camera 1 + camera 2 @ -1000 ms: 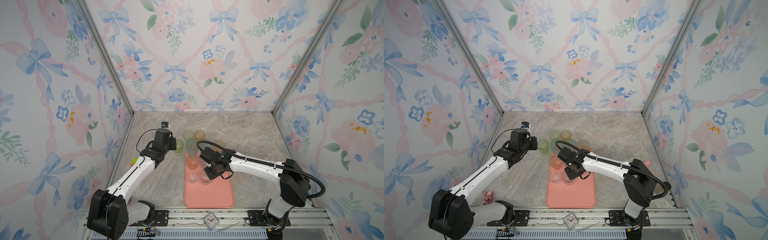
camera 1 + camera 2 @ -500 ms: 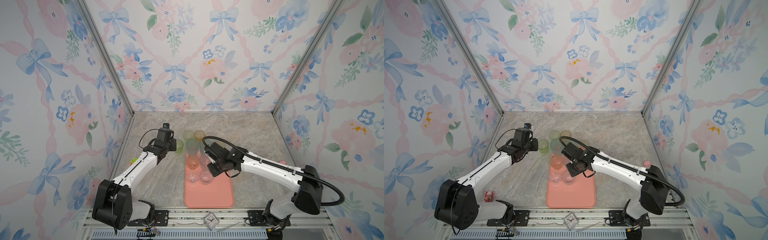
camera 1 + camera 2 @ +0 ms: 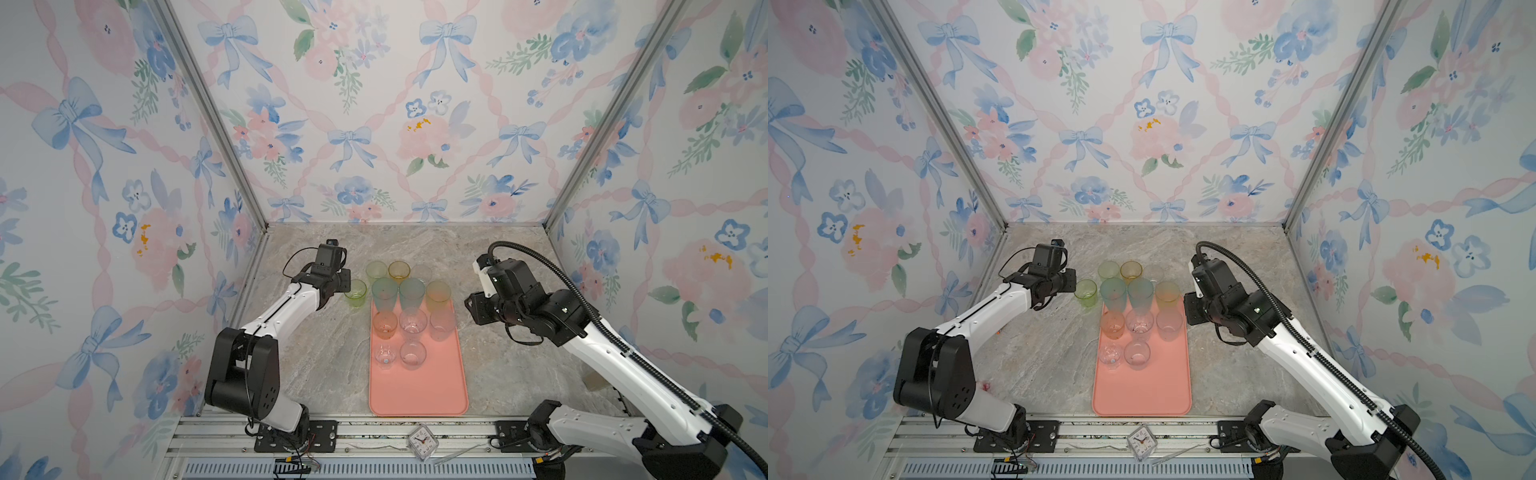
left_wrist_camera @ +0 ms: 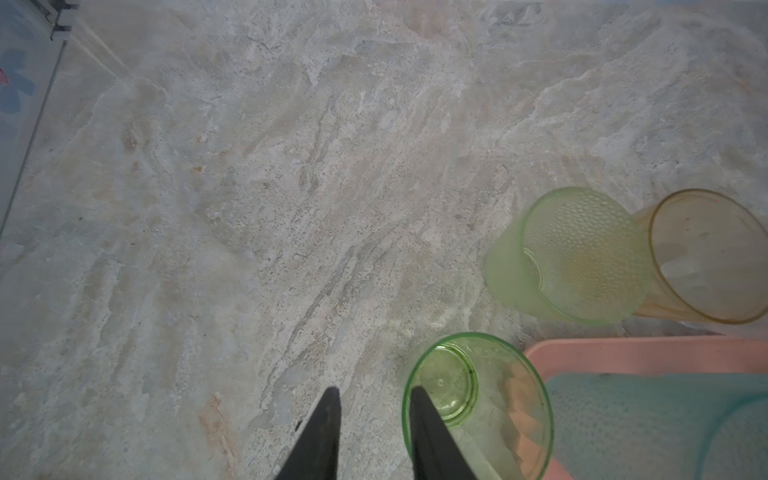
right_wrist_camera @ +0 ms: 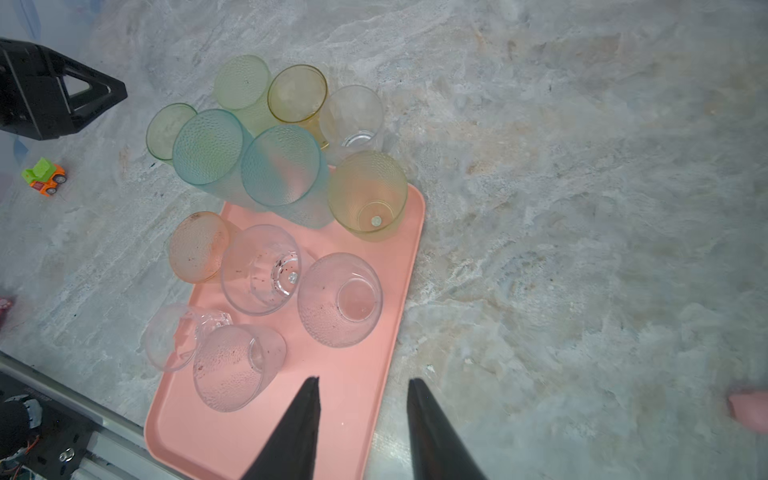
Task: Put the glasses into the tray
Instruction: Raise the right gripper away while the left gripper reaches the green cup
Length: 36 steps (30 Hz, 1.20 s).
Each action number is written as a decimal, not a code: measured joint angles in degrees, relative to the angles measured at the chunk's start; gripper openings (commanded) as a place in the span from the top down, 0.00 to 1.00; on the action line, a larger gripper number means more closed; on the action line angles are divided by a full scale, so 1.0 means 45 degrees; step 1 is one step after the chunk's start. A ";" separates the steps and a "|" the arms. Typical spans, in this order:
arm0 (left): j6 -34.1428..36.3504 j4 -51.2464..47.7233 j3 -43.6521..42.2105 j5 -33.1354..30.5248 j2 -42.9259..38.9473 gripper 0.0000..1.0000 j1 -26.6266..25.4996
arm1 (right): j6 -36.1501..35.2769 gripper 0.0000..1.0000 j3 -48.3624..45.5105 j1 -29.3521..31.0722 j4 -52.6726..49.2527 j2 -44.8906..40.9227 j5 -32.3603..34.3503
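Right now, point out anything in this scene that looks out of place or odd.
A green-and-orange toy truck sits on the table, unrelated to the job, and a small clock lies on the front rail. The clear glass in the middle of the tray holds dark specks. Nothing looks spilled or tipped.

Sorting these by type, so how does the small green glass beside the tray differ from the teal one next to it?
The green glass is short, the teal glass tall. The green glass has smooth clear walls, the teal glass dimpled frosted ones. The green glass stands on the table, the teal glass in the tray. Both are upright.
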 measured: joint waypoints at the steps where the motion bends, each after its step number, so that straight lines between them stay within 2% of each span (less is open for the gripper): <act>1: 0.0019 -0.0068 0.0117 0.0049 0.0214 0.68 0.0049 | -0.0049 0.61 -0.0029 -0.0068 -0.0005 0.0000 -0.0010; 12: 0.0165 -0.0500 0.0733 0.0588 0.1336 0.70 0.0146 | -0.0262 0.60 -0.0457 -0.0369 0.0024 -0.0005 -0.0301; 36: 0.0160 -0.0733 0.0850 0.1161 0.1005 0.72 0.0146 | -0.0500 0.60 -0.0476 -0.0724 0.0175 0.0461 -0.0826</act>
